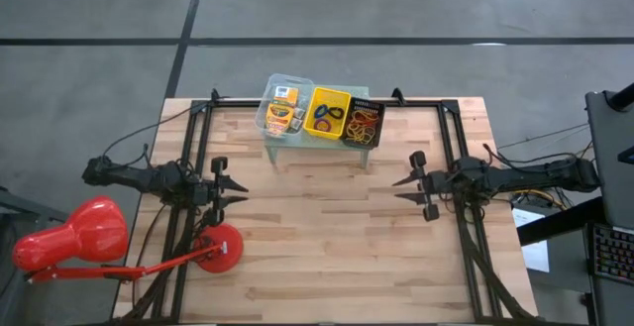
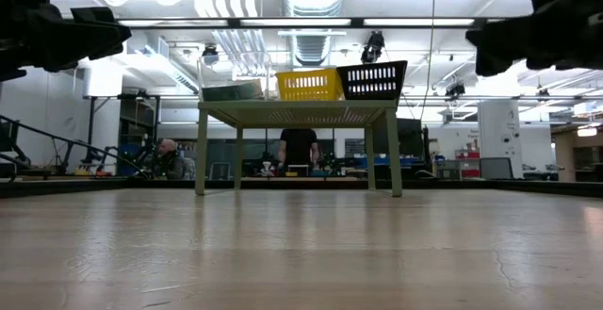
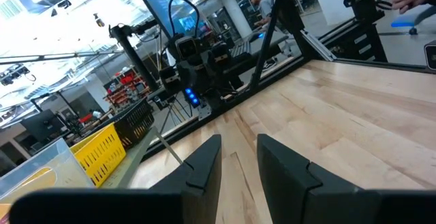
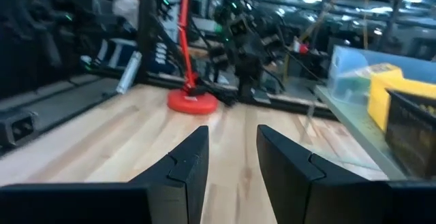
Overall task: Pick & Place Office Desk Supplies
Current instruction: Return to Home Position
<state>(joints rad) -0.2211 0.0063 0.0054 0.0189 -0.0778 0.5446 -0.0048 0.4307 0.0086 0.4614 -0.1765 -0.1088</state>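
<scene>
Clear bin (image 1: 284, 108), yellow bin (image 1: 329, 114) and black bin (image 1: 363, 124) line the far stand (image 2: 297, 114); left gripper (image 1: 236, 191), right gripper (image 1: 401, 189) hover either side, jaws parted.

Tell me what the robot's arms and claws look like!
The left arm and right arm are dark, thin and jointed, with thin black cables beside them. The left gripper and right gripper each have two black, wedge-shaped fingers with angular steps.
</scene>
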